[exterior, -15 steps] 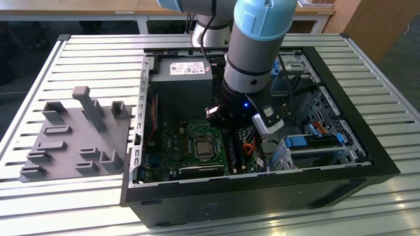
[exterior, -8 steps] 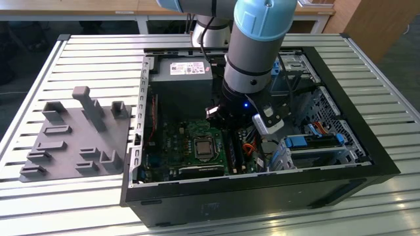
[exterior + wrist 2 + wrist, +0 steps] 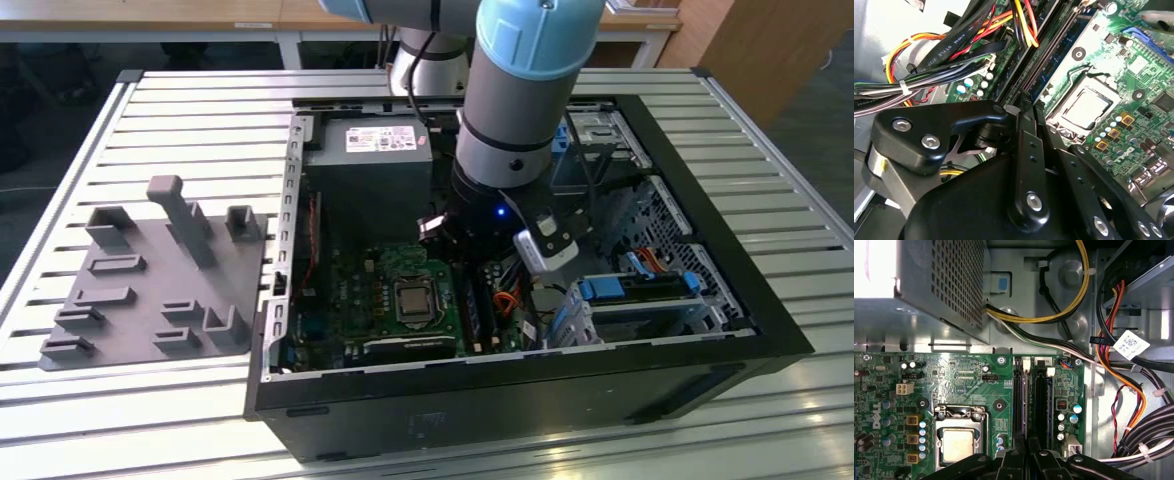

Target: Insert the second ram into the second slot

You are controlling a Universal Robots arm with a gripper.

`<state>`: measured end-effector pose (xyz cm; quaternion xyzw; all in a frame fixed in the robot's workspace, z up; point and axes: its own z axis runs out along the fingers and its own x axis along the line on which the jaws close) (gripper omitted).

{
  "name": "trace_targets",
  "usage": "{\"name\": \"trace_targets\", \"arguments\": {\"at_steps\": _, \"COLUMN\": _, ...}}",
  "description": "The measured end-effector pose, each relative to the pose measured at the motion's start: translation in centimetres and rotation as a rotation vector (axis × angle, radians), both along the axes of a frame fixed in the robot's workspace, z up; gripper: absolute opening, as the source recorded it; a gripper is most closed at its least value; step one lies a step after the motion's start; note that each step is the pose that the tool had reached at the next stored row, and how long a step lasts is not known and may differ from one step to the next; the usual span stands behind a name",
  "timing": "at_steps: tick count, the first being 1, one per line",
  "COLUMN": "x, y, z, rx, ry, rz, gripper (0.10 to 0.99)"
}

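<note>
1. second wrist view: the claw is almost shut, and its black fingers pinch the near end of the second ram.
2. the ram sits along a long slot on the green board.
3. the open computer case sits on the worktop.

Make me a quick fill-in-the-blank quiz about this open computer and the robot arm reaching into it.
1. The motherboard is ___ in colour.
2. The grey fixture plate lies to the exterior view's ___ of the computer case.
3. The arm, light ___ at its cap, holds the claw over the memory slots.
Missing words: green, left, blue.
</note>
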<state>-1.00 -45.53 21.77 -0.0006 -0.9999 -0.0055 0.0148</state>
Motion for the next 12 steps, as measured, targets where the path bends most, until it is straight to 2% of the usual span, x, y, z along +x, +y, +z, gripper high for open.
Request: {"name": "trace_targets", "arguments": {"at_steps": 12, "x": 0.00, "y": 0.04, "z": 0.06, "rx": 0.000, "ry": 0.0001, "rz": 0.000, "gripper": 0.137}}
